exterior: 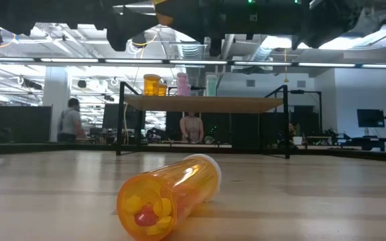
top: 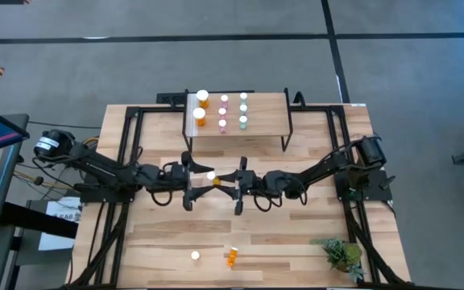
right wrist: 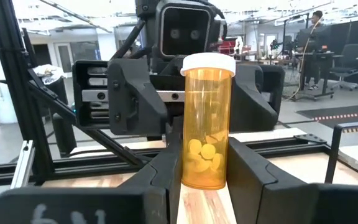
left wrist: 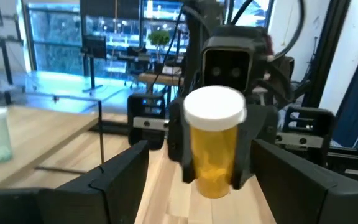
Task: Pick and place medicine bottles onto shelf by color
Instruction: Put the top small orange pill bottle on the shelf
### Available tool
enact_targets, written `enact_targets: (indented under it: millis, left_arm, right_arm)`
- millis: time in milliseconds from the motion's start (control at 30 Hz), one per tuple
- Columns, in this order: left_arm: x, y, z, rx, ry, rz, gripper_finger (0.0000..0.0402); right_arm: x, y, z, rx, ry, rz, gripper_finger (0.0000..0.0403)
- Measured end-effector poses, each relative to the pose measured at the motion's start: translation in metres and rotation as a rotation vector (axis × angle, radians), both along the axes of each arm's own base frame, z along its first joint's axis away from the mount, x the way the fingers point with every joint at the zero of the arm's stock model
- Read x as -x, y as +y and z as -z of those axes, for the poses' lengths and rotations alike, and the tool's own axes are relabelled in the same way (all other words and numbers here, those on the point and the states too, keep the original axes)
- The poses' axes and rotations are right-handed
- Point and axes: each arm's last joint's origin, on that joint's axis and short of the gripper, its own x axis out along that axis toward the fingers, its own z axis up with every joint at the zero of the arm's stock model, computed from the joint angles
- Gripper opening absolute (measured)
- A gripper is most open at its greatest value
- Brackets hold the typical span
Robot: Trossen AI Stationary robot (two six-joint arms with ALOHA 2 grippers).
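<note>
An orange medicine bottle (right wrist: 207,124) with a white cap stands upright in the air over the table's middle (top: 211,176). My right gripper (top: 219,180) is shut on it. My left gripper (top: 193,181) faces it from the table's left, open wide, with a finger on either side of the bottle and apart from it. The shelf (top: 264,129) at the far middle carries two wide orange bottles (top: 200,108), three pink ones (top: 223,113) and three teal ones (top: 243,110), all upright. My right gripper pinches the bottle's lower body (right wrist: 188,171) between its two fingers (left wrist: 182,152), one on each side. The fingers lie level and come from the table's right. The bottle stands upright, cap up, lifted clear of the table.
An orange bottle (top: 231,258) lies on its side near the front edge; it fills the low view's foreground (exterior: 169,197). A white-capped bottle (top: 195,256) stands left of it. A small green plant (top: 341,254) sits at the front right. People show in the room behind.
</note>
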Motion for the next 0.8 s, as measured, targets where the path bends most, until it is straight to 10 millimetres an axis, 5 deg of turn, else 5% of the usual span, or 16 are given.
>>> enact_targets:
  millis: [800]
  left_arm:
    - [0.0016,-0.0069,-0.0064,-0.011,-0.066,0.091,0.0267]
  right_arm:
    - [0.0013,0.0026,-0.0090,-0.047,-0.092,-0.125,0.0119]
